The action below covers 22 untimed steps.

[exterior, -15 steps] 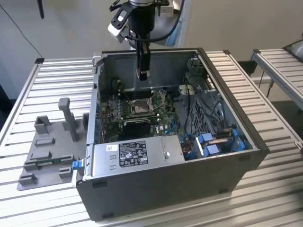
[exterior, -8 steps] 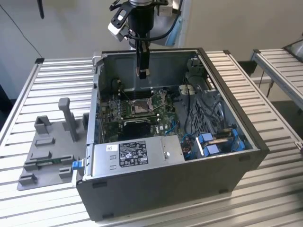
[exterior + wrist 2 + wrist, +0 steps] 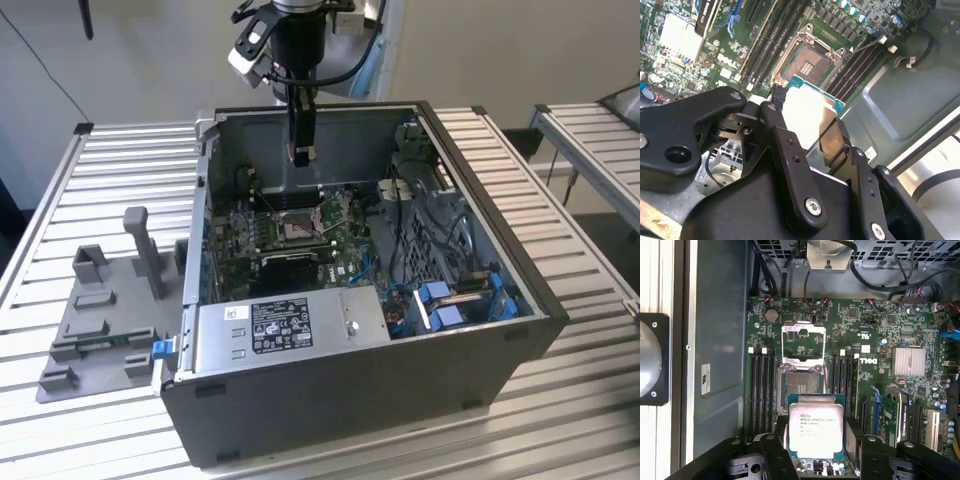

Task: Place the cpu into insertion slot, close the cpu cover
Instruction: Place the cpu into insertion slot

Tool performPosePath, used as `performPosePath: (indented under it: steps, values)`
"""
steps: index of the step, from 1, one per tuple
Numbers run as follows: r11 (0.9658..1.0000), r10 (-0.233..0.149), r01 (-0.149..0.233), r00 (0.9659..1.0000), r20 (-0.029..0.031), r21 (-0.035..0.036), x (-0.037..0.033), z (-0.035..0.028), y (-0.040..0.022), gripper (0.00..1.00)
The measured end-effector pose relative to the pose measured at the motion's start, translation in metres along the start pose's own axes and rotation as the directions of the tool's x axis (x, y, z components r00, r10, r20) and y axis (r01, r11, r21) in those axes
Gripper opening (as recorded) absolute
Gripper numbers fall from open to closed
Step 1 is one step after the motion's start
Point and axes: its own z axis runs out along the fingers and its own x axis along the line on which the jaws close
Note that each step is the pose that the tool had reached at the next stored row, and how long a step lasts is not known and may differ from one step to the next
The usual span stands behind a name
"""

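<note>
First wrist view, nearest: we log the gripper [image 3: 819, 442], its fingers [image 3: 776, 454] clamped on the cpu [image 3: 815, 422], held above the board. Beyond it the insertion slot [image 3: 801, 386] lies bare. Farthest, the cpu cover [image 3: 803, 346] appears flipped open, so seating and closing are both left to do.

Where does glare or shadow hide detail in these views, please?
In the second wrist view, glare whitens the face of the cpu held in the gripper; in the first wrist view, that face is evenly lit and the open cpu cover gleams; in the exterior view, the insertion slot lies dim inside the case.
</note>
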Motion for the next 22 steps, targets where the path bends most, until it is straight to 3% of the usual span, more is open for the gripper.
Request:
performPosePath:
  steps: [6, 22]
  values:
    - [1.0000, 0.000, 0.000, 1.0000, 0.0000, 0.0000, 0.0007, 0.0021, -0.0001, 0.54]
    - [1.0000, 0.000, 0.000, 1.0000, 0.0000, 0.0000, 0.0197, 0.0274, -0.0007, 0.54]
